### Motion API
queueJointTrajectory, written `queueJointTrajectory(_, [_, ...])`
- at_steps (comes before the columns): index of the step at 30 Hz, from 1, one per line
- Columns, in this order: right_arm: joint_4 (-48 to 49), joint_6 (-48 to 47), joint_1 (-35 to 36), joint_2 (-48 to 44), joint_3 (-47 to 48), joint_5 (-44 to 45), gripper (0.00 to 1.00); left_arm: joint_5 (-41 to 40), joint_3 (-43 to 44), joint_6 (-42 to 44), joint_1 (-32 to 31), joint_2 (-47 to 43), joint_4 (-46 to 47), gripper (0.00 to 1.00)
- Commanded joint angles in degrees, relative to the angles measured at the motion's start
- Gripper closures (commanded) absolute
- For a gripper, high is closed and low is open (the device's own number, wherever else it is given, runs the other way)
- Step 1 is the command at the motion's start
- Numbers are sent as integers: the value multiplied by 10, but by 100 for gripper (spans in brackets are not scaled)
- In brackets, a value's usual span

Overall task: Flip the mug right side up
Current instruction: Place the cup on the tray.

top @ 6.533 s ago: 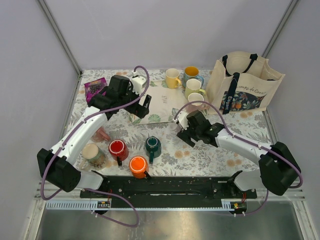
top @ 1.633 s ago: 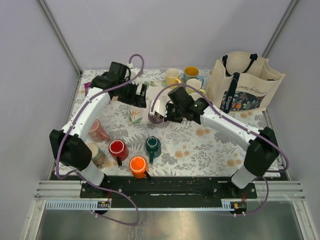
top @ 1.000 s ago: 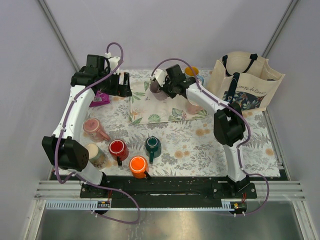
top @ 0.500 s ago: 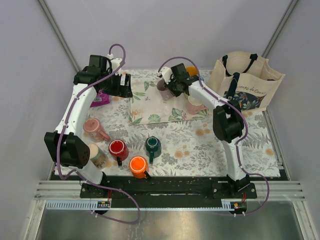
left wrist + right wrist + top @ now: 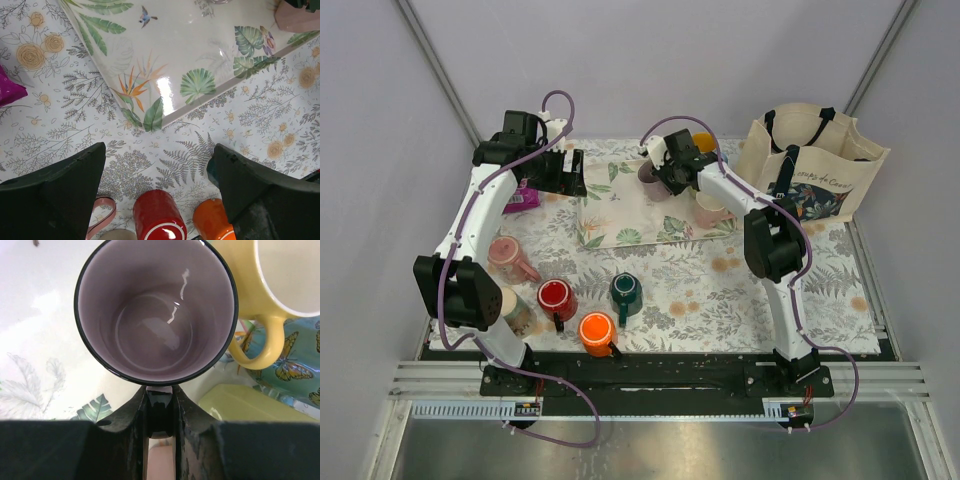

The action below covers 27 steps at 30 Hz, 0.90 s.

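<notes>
With my right pincer (image 5: 160, 400) clamped on the handle of the glossy mauve-grey ceramic mug (image 5: 155, 315) and my left pincer (image 5: 157, 165) gaping empty, any sideways drift could knock that mug into the pale yellow ceramic mug (image 5: 246, 285) just beside it.

White arms (image 5: 472, 215), black joints (image 5: 455, 290), purple cables (image 5: 556, 96); left claw (image 5: 159, 150) and right claw (image 5: 160, 395) black.

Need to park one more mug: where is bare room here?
The middle of the glossy leaf-print tray is bare. So is the floral tablecloth between the dark green mug and the cream tote bag, though the right arm crosses above it. Crowded: the near-left mug cluster around the red mug, and the tray's far edge by the yellow mug.
</notes>
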Motion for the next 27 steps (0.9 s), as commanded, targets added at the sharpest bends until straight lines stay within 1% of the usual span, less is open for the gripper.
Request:
queueJointTrajectory(1, [32, 3, -9, -9, 13, 18, 100, 5, 15, 8, -5, -17, 4, 8])
queueJointTrajectory(7, [27, -7, -10, -18, 2, 20, 100, -4, 9, 15, -10, -24, 5, 8])
queueJointTrajectory(12, [24, -19, -12, -33, -28, 21, 90, -5, 5, 16, -13, -31, 5, 8])
queueJointTrajectory(19, [21, -29, -13, -42, -32, 20, 89, -2, 7, 15, -17, -33, 6, 8])
queueJointTrajectory(23, [18, -38, -14, -53, -44, 39, 88, -3, 4, 16, -20, -39, 8, 8])
queueJointTrajectory(27, [18, -42, -17, -67, -66, 39, 84, -3, -5, 16, -21, -45, 9, 8])
